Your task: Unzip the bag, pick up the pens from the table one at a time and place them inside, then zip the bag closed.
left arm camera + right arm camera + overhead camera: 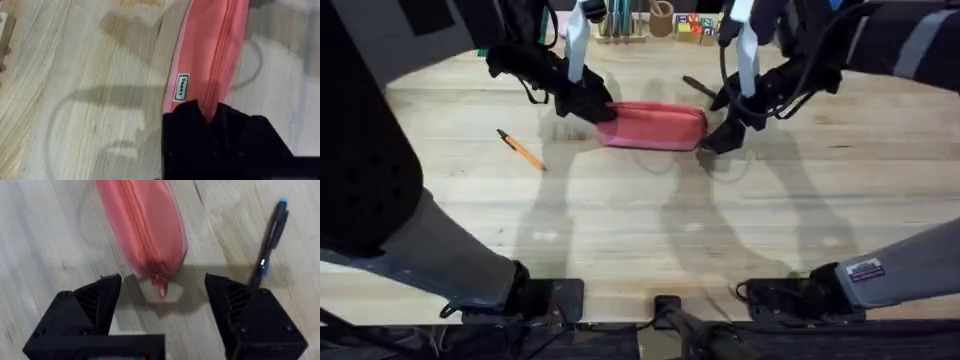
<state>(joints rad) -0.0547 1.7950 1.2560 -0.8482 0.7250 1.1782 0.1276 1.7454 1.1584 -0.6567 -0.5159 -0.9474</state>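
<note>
The salmon-pink bag (pixel 655 126) lies lengthwise mid-table, its zipper closed. My left gripper (pixel 603 108) is at its left end; in the left wrist view the black gripper (pixel 207 112) is shut on that end of the bag (pixel 210 50), just past a small white label (pixel 182 87). My right gripper (pixel 715 135) hangs at the right end, open (pixel 164 292), with the zipper pull (pixel 160 287) between its fingers (pixel 85 315), untouched. An orange pen (pixel 520 150) lies to the bag's left. A black pen (pixel 700 87) (pixel 270 245) lies behind the bag's right end.
A wooden holder with teal pens (pixel 620 20), a small cup (pixel 662 18) and coloured blocks (pixel 695 25) line the table's far edge. The light wooden table (pixel 650 230) is bare between the bag and the arm bases.
</note>
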